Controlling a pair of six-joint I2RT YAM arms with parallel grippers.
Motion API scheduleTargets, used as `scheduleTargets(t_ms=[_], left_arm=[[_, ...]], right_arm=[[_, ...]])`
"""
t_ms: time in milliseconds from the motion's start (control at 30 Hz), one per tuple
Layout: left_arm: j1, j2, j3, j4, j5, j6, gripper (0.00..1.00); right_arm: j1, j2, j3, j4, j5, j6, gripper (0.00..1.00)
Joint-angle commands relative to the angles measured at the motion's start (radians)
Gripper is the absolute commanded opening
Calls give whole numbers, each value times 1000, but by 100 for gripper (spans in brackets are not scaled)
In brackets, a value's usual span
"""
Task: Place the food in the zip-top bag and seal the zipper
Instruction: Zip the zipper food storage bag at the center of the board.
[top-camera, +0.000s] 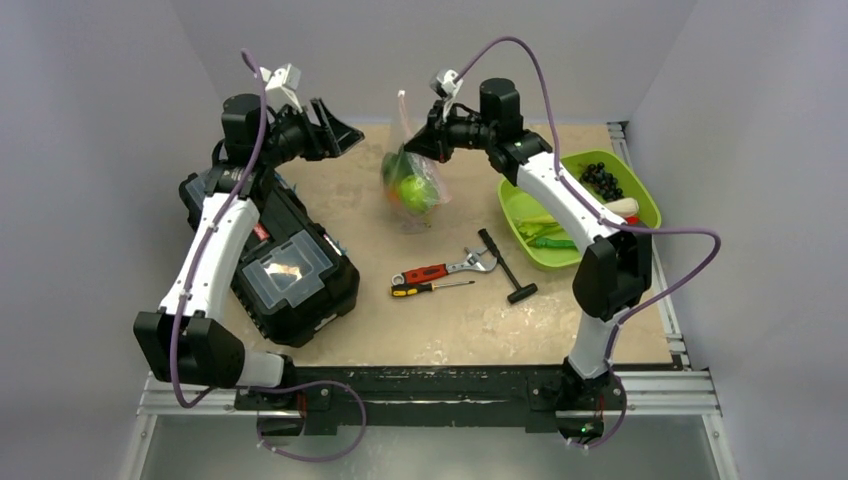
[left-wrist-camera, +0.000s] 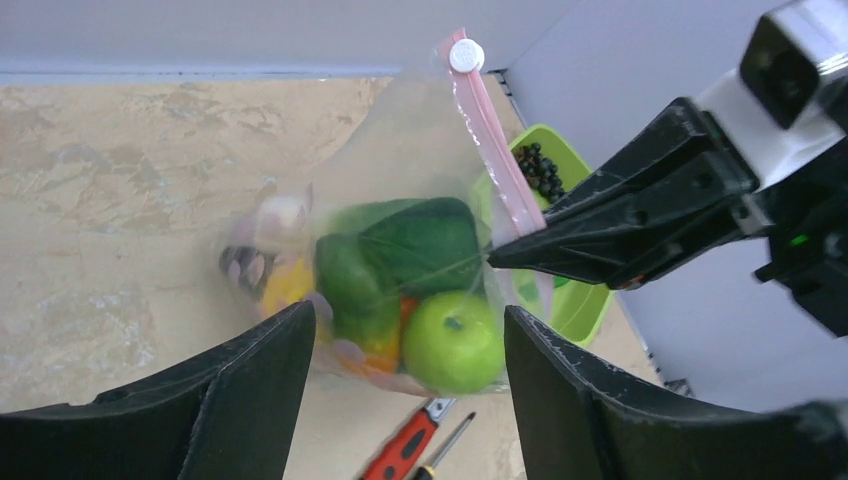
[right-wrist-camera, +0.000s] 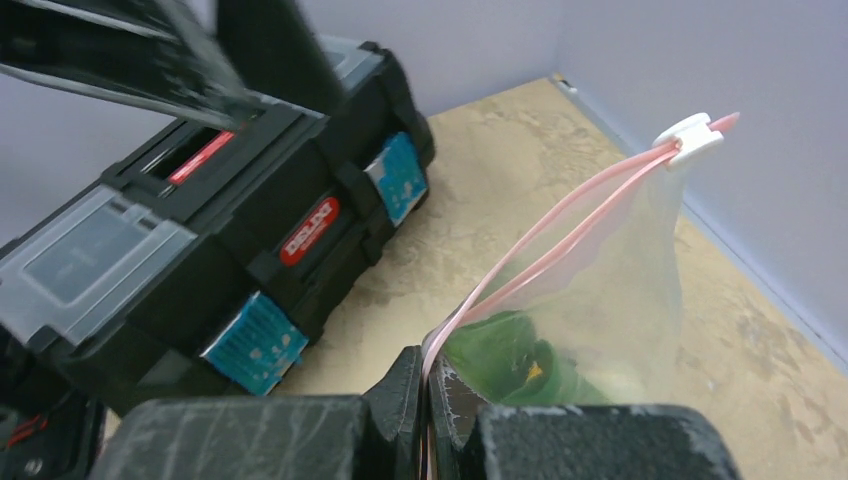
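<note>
The clear zip-top bag (top-camera: 412, 185) hangs upright over the table's far middle, holding a green apple (left-wrist-camera: 455, 340), bulky green vegetables (left-wrist-camera: 415, 245), and orange and yellow pieces. My right gripper (top-camera: 414, 150) is shut on the pinkish zipper (right-wrist-camera: 545, 230) at its lower end (right-wrist-camera: 428, 372). The white slider (right-wrist-camera: 690, 140) sits at the zipper's far upper end, and the two strips stand slightly apart between it and the gripper. My left gripper (top-camera: 338, 128) is open and empty, left of the bag; in its own view the gripper (left-wrist-camera: 410, 318) frames the bag without touching it.
A lime-green tray (top-camera: 640, 200) at the right holds dark grapes (top-camera: 601, 180), a white-stemmed bok choy (top-camera: 622, 207) and green pieces. A red-handled wrench (top-camera: 440, 270), a screwdriver (top-camera: 432, 288) and a black T-tool (top-camera: 507, 265) lie mid-table. A black toolbox (top-camera: 285, 255) stands at the left.
</note>
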Motion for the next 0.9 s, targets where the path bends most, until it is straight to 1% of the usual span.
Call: scheduleTargets(t_ms=[0,33,100,167,233,333,367,433,600,667,767,867], left_arm=[[0,-26,-100,329,80,153,69],[0,-23,-111,379,100,192,69],[0,-2,-101,383,171,278,69],[1,30,-61,335,247,363,70],[1,51,-29,227,323,438,72],[8,78,-11,153,389,560,74],[13,82,-10,138,395,579,74],[32,93,-17,156,432,568,75],[73,166,-4,288,533,434,78],[73,196,19,279,553,432,78],[73,222,16,339,568,406,81],[72,263,41,326,581,409,82]], right_arm=[[26,-12,112,-117,-144,-172,0],[29,-4,128,-142,-160,-198,0],[31,13,160,-219,-176,-272,0],[33,38,198,-301,-187,-345,0],[33,58,223,-368,-201,-412,0],[33,63,222,-440,-218,-528,0],[33,62,220,-454,-217,-551,0],[33,60,218,-467,-215,-577,0],[33,69,233,-483,-233,-598,0],[33,73,235,-485,-233,-597,0],[33,76,236,-488,-233,-600,0],[33,78,241,-491,-242,-600,0]])
